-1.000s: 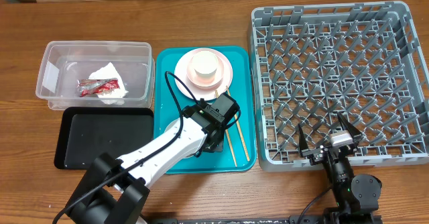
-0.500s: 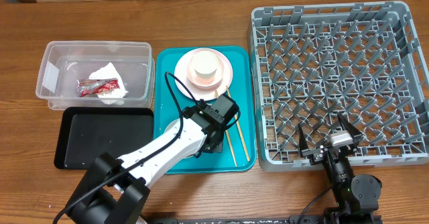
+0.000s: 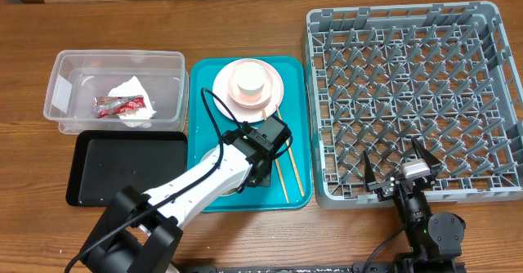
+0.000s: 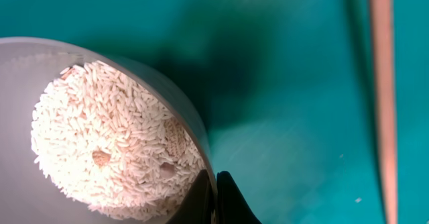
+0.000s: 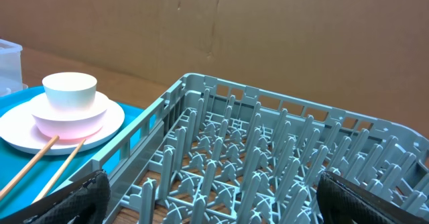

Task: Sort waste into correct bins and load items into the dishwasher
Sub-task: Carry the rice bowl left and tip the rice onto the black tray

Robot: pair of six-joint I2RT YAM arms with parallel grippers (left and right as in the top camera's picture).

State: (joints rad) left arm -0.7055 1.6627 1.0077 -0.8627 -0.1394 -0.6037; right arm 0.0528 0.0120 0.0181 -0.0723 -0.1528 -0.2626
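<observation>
A grey-white bowl holding white rice sits on the teal tray. My left gripper is shut on its rim, one finger inside and one outside. Overhead, the left gripper hangs over the tray's middle and hides that bowl. A white plate at the tray's far end carries a bowl and a white cup. The clear tub holds a red wrapper and a napkin. My right gripper stands open over the near edge of the dish rack.
The black tray lies in front of the clear tub. Two wooden chopsticks lie on the right side of the teal tray, close to my left arm. The rack's upright pegs fill the space between my right fingers.
</observation>
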